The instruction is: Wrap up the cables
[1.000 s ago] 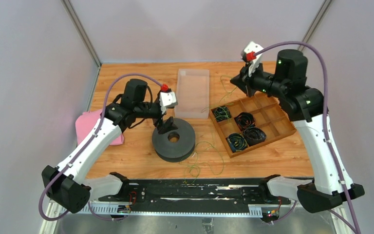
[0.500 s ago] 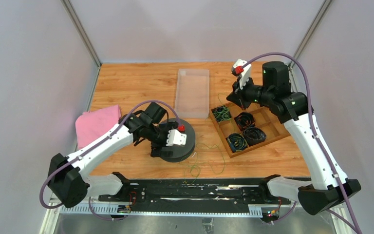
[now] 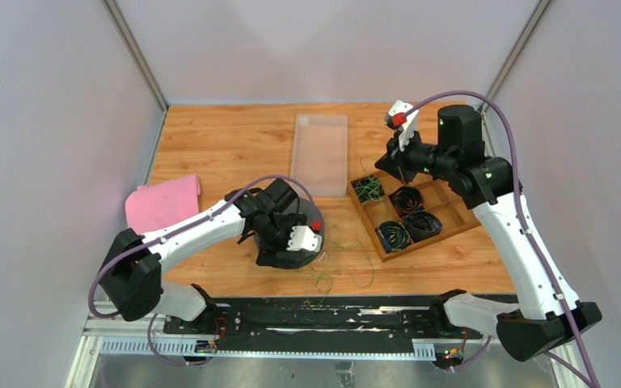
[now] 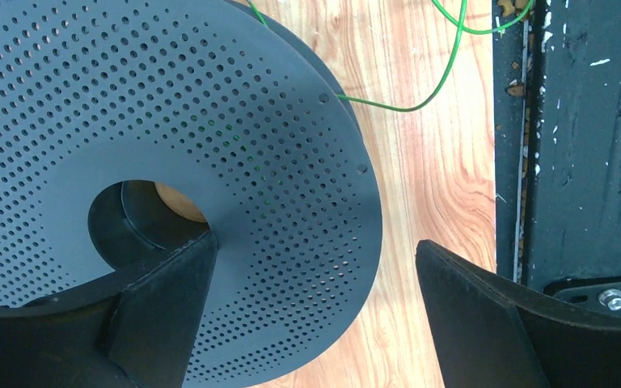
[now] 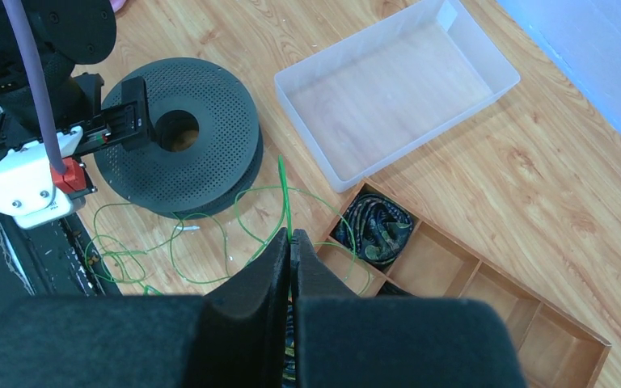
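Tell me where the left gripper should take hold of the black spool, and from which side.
Come straight down from above. The spool lies flat and looks too wide to span, so put one finger in its centre hole and the other outside the rim, pinching the perforated disc between. The open left gripper is lined up about that way.

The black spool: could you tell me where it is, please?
In the top view, the spool sits front left of centre, before the clear bin, the open left claw straddling its rim.

Green cables (image 4: 396, 108), black perforated spool (image 4: 275, 121), pink cloth (image 3: 162, 204).
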`<action>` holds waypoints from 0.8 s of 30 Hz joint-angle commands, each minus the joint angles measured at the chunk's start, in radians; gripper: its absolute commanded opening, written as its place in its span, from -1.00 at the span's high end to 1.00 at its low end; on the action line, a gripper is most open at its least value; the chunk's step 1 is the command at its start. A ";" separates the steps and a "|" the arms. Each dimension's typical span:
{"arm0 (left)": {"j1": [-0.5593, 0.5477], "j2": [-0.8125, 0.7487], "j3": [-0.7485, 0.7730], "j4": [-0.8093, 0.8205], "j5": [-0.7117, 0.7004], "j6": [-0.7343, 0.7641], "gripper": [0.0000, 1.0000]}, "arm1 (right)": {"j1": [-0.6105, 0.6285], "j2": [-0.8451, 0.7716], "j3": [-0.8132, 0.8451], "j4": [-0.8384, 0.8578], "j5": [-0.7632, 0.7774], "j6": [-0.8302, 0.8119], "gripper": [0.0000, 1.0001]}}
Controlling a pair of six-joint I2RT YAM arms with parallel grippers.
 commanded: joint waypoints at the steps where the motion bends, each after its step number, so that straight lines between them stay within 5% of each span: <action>1: -0.032 0.025 0.014 0.024 -0.029 -0.020 -0.96 | -0.008 -0.026 -0.019 0.016 -0.019 0.011 0.99; 13: -0.054 0.009 -0.013 0.189 -0.100 -0.078 -0.96 | -0.010 -0.030 -0.027 0.021 -0.027 0.015 0.99; 24: -0.055 0.072 -0.039 0.173 -0.110 -0.082 -0.96 | -0.012 -0.023 -0.033 0.029 -0.029 0.017 0.99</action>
